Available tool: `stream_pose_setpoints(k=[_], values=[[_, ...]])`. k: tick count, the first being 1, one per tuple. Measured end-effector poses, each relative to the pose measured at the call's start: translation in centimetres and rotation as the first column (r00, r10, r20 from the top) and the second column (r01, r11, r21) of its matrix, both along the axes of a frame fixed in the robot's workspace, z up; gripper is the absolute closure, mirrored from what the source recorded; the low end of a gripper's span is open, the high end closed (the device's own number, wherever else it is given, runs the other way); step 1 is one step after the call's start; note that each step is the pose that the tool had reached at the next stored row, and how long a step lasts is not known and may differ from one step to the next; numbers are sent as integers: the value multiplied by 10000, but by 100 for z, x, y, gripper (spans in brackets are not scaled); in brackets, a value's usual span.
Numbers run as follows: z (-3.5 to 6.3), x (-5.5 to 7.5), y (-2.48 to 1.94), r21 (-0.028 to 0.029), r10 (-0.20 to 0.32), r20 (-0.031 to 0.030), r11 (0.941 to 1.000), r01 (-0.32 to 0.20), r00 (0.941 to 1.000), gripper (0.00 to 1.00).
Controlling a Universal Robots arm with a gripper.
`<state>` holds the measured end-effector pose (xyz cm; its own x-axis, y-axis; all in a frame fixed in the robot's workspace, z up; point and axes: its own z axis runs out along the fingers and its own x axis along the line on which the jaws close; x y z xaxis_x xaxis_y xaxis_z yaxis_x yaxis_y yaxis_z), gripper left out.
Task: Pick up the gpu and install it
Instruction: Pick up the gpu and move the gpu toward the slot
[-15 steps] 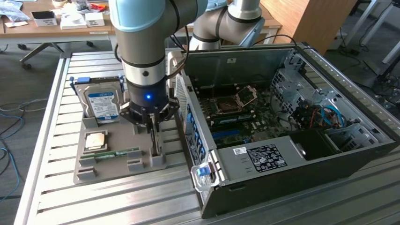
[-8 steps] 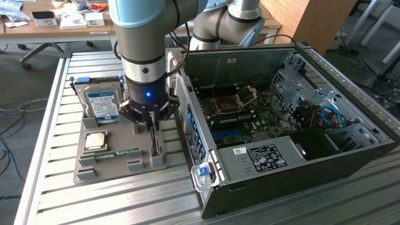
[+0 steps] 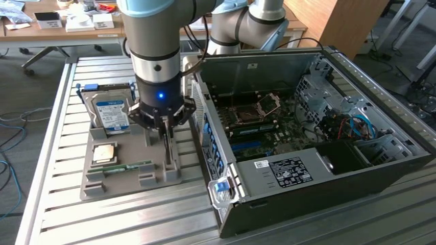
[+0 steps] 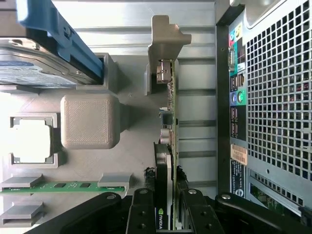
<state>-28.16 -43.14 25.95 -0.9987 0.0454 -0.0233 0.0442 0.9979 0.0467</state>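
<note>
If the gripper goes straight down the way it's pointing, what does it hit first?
The gripper is shut on the gpu; straight on, its fingers would probably meet the gray holder beneath first.

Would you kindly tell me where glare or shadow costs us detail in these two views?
Wrist view: glare washes the chip white and bleaches the label on the hard drive, while the gpu at the gripper is evenly lit. Exterior view: the inside of the computer case sits in shadow, the table bright.
</note>
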Motion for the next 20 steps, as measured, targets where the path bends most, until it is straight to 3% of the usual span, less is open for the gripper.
stream_pose_setpoints(k=[20], values=[[638,0,0,0,10,-1,10000,-10,10000,73]])
